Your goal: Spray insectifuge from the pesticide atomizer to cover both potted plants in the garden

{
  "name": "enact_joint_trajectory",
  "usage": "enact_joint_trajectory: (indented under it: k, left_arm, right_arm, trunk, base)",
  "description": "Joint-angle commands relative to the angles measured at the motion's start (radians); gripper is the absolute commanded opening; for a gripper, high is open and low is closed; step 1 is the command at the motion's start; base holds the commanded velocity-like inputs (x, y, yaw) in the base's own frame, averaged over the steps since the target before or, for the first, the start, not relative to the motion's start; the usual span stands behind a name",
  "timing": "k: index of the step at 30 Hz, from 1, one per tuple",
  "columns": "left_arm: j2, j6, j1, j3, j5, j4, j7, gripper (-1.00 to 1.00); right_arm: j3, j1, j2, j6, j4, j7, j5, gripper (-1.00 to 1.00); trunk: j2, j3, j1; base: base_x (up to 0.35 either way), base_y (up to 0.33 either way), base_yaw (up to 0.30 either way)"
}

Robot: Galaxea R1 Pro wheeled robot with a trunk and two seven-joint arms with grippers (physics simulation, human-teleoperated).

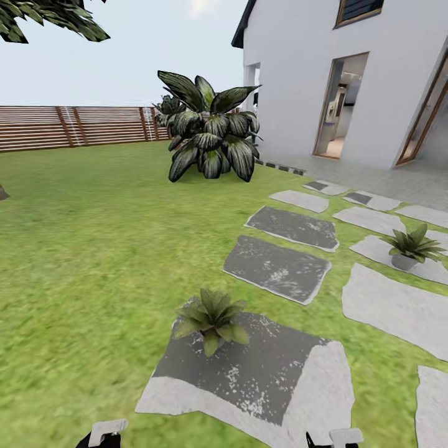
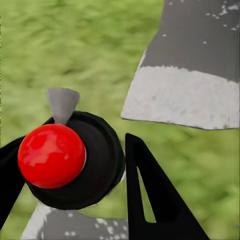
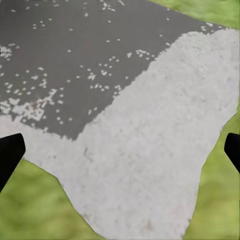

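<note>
A green lawn point(image 1: 93, 249) with grey and pale stepping stones point(image 1: 278, 269) runs to a brown slat fence point(image 1: 74, 126). Two potted plants, low green rosettes: one point(image 1: 211, 320) on the nearest stone, one point(image 1: 410, 247) in a grey pot farther right. The left gripper point(image 2: 75, 170) clamps a black sprayer point(image 2: 97, 165) with a red knob. The right gripper point(image 3: 120, 150) hangs spread wide over stone.

We are seeing one potted plant point(image 1: 211, 320) sitting on the near dark stepping stone point(image 1: 261, 373), the second potted plant point(image 1: 410, 247) on a pale stone point(image 1: 386, 249) to the right. Behind, a big striped shrub point(image 1: 208, 134) is standing before the slat fence point(image 1: 74, 126).
</note>
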State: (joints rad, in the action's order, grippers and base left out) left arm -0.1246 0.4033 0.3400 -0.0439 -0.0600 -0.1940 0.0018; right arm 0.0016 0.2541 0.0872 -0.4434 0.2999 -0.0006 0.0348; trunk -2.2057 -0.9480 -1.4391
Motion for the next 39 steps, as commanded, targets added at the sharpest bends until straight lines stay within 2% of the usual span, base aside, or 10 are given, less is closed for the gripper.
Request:
enact_joint_trajectory:
  k: [1, 4, 8, 12, 19, 31, 33, 37, 38, 39]
  left_arm:
    - [-0.001, 0.003, 0.001, 0.0, -0.006, -0.003, -0.003, -1.0]
    - [-0.035, 0.003, 0.007, 0.027, 0.034, -0.019, -0.045, -1.0]
    - [-0.097, -0.003, 0.018, 0.06, 0.154, -0.021, -0.276, -1.0]
    - [-0.114, -0.008, 0.022, 0.063, 0.229, -0.024, -0.423, -1.0]
    - [-0.126, -0.017, 0.053, 0.063, 0.422, -0.083, -0.579, -1.0]
    - [-0.11, -0.226, 0.103, 0.064, 0.642, -0.216, -0.804, -1.0]
    - [-0.08, -0.288, 0.103, 0.064, 0.733, -0.255, -0.847, -1.0]
    - [-0.036, -0.309, 0.103, 0.064, 0.813, -0.289, -0.868, -1.0]
    - [0.015, -0.365, 0.115, 0.064, 0.947, -0.3, -0.912, -1.0]
    - [0.02, -0.37, 0.119, 0.063, 0.959, -0.301, -0.915, -1.0]
  right_arm:
    - [0.0, 0.001, 0.0, -0.003, 0.0, 0.002, 0.004, 1.0]
    - [0.036, 0.002, 0.0, -0.003, 0.01, 0.009, 0.011, 1.0]
    - [0.228, 0.003, 0.005, 0.003, 0.129, 0.013, 0.066, 1.0]
    - [0.301, 0.005, 0.006, 0.048, 0.223, 0.088, 0.144, 1.0]
    - [0.321, 0.04, 0.007, 0.177, 0.347, 0.395, 0.203, 1.0]
    - [0.326, 0.122, 0.001, 0.254, 0.371, 0.58, 0.222, 1.0]
    - [0.329, 0.132, -0.018, 0.264, 0.369, 0.595, 0.261, 1.0]
    - [0.33, 0.135, -0.067, 0.267, 0.369, 0.652, 0.37, 1.0]
    - [0.33, 0.136, -0.104, 0.266, 0.371, 0.696, 0.442, -1.0]
    - [0.33, 0.137, -0.106, 0.266, 0.371, 0.697, 0.445, -1.0]
  trunk:
    - [0.0, -0.001, 0.0]
    - [0.0, -0.001, 0.0]
    - [0.0, -0.001, 0.0]
    - [0.0, -0.001, 0.0]
    - [0.0, -0.001, 0.0]
    - [0.0, -0.001, 0.0]
    - [0.0, -0.001, 0.0]
    - [0.0, -0.001, 0.0]
    - [0.0, -0.001, 0.0]
    - [0.0, -0.001, 0.0]
  base:
    - [0.043, 0.039, -0.014]
    - [0.009, 0.008, -0.003]
    - [0.0, 0.0, 0.0]
    - [0.0, 0.0, 0.0]
    - [0.0, 0.0, 0.0]
    - [0.0, 0.0, 0.0]
    - [0.0, 0.0, 0.0]
    - [0.0, 0.0, 0.0]
    - [0.0, 0.0, 0.0]
    - [0.0, 0.0, 0.0]
